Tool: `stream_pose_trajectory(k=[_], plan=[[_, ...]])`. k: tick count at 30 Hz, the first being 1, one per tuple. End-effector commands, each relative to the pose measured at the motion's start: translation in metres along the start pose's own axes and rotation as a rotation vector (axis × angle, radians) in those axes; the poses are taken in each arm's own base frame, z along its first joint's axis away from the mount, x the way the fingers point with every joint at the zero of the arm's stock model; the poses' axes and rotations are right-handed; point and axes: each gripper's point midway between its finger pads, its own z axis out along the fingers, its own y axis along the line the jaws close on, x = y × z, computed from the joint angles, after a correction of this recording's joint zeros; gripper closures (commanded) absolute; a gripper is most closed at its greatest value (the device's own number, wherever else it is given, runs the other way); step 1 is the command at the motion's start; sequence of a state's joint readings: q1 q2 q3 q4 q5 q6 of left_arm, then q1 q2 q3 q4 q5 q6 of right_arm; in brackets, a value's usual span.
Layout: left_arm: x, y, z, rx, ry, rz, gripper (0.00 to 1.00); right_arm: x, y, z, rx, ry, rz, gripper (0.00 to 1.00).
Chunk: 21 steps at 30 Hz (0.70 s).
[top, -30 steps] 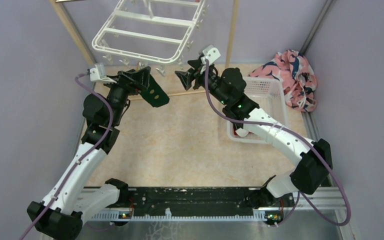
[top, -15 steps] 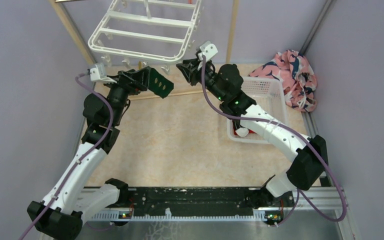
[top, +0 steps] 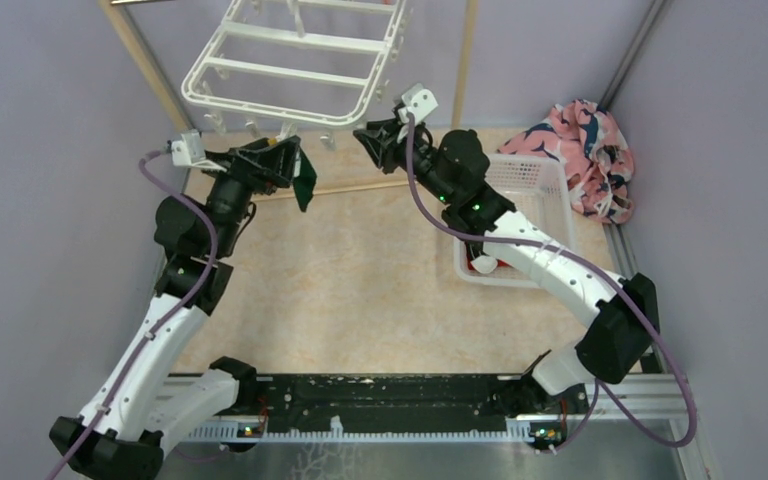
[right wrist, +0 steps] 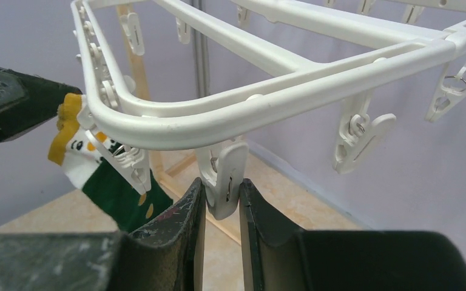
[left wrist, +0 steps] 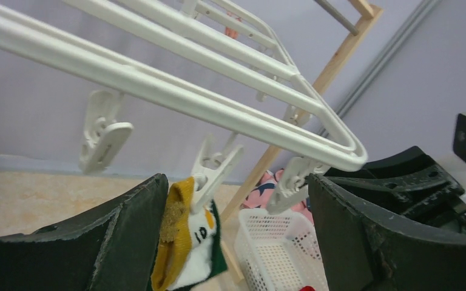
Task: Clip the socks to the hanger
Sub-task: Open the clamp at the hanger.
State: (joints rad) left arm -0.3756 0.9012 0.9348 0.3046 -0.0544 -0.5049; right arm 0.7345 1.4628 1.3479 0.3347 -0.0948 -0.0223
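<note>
The white hanger (top: 290,60) hangs at the back, several clips dangling from its edge. The dark green sock with the yellow tip (top: 305,178) hangs under its near edge, and a clip (left wrist: 215,170) sits on its top. My left gripper (top: 285,160) is open. In the left wrist view (left wrist: 236,188) the sock (left wrist: 185,242) lies close against the left finger. My right gripper (top: 372,138) is shut on a corner clip (right wrist: 223,182) of the hanger (right wrist: 279,91). A red sock (top: 480,265) shows in the basket. The black sock is out of view.
A white perforated basket (top: 535,180) stands right of centre, under my right arm. The pink-and-navy cloth heap (top: 585,150) lies at the back right. The rack's wooden poles (top: 465,60) stand behind the hanger. Purple walls close in on both sides.
The green sock has swung from lying flat to hanging edge-on under the hanger. My left wrist has turned. My right gripper rose to the hanger's corner clip.
</note>
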Motion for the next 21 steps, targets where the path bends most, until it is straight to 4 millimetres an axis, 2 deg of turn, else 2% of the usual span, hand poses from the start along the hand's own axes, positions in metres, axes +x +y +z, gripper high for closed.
stream_pose_trajectory(k=[1, 4, 7, 14, 21], plan=[[-0.039, -0.049, -0.016, 0.176, -0.052, -0.051, 0.10, -0.043, 0.006, -0.016, -0.025, -0.098, 0.004, 1.00], [-0.048, -0.079, -0.025, 0.307, -0.042, -0.103, 0.14, -0.042, 0.010, -0.016, -0.036, -0.084, -0.001, 1.00], [-0.048, -0.090, -0.025, 0.354, -0.016, -0.116, 0.15, -0.044, 0.015, -0.014, -0.043, -0.083, 0.001, 1.00], [-0.026, -0.087, -0.013, 0.361, 0.057, -0.132, 0.17, -0.046, 0.024, -0.010, -0.056, -0.074, 0.003, 1.00], [0.029, -0.070, 0.013, 0.331, 0.191, -0.129, 0.17, -0.050, 0.032, -0.002, -0.064, -0.070, 0.013, 1.00]])
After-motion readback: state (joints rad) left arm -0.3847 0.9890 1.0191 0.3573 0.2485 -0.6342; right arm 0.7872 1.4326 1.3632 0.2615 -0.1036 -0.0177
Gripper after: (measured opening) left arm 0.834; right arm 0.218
